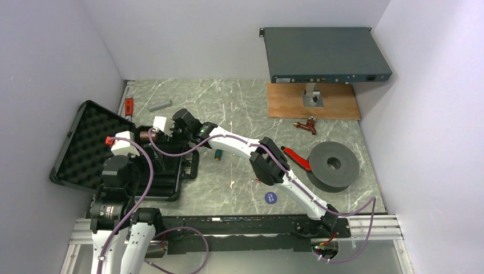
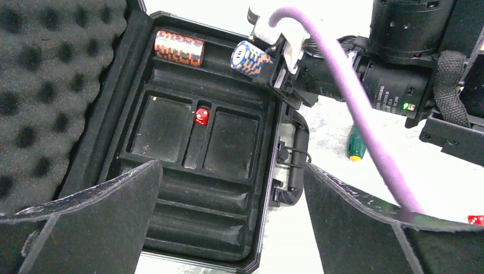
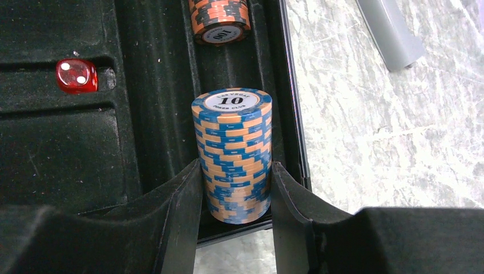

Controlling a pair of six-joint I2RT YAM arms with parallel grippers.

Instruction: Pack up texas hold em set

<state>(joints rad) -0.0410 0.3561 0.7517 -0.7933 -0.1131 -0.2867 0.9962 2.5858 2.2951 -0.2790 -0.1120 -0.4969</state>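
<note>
The black briefcase [image 1: 171, 188] lies open at the left, its foam lid [image 1: 85, 142] folded back. In the left wrist view its tray [image 2: 228, 142] holds an orange chip stack [image 2: 179, 47] in the far groove and a red die [image 2: 201, 116]. My right gripper [image 3: 236, 168] is shut on the blue chip stack [image 3: 234, 148], holding it at the same groove's end, in line with the orange stack [image 3: 220, 20]. My left gripper [image 2: 228, 228] is open and empty above the tray's near end. The blue button [image 1: 270, 198] lies on the table. A second red die [image 2: 475, 220] lies outside the case.
A green-handled screwdriver [image 1: 217, 154] lies just right of the case. A large grey disc [image 1: 334, 164] and a red-handled tool [image 1: 297, 158] sit at the right. A wooden board [image 1: 342, 105] under a dark box [image 1: 325, 54] stands at the back. A grey bar [image 1: 160, 104] lies behind the case.
</note>
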